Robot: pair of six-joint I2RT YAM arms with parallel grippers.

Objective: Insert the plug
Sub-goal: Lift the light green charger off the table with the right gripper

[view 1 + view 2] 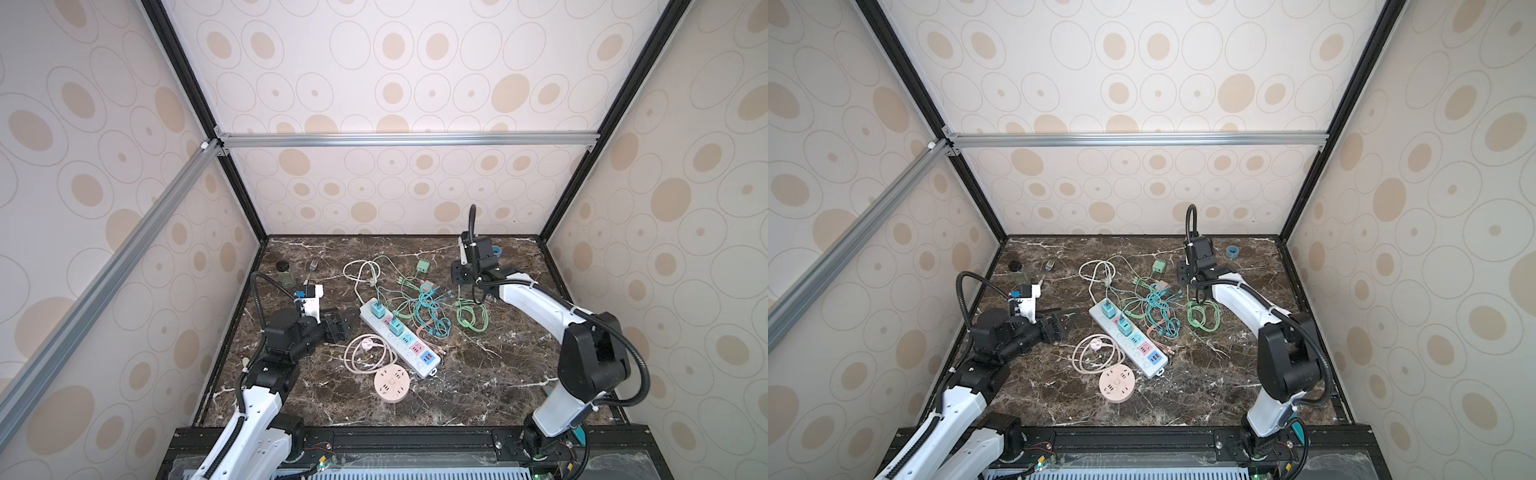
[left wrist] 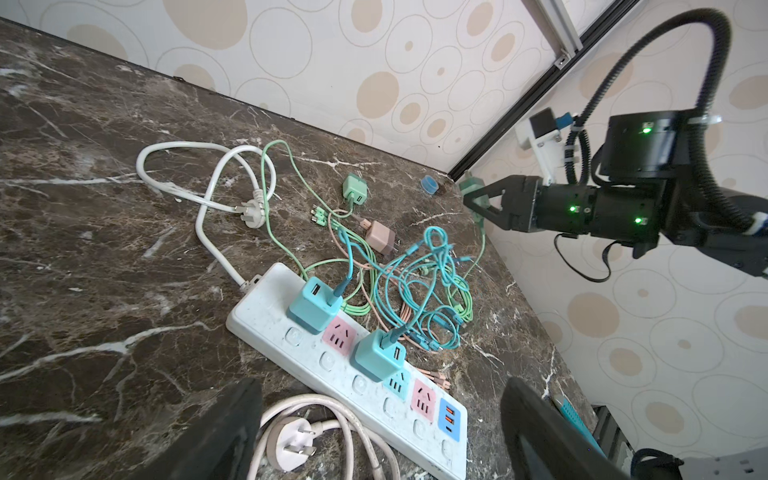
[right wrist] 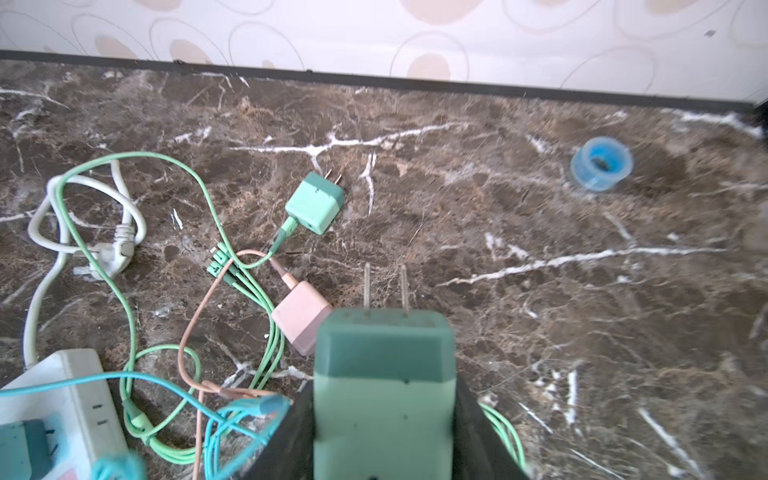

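Right gripper (image 2: pixel 473 204) clamps mint-green cube charger plug (image 3: pixel 384 374), prongs exposed forward for socketing. Left gripper (image 1: pixel 347 322) spread wide beside white plastic power strip (image 1: pixel 409 353), likely to brace it.

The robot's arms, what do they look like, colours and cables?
Both alike: the left arm and right arm have white shells, black joints and ribbed black hoses. Left pincer and right pincer are black; green lights dot the right one's wrist.
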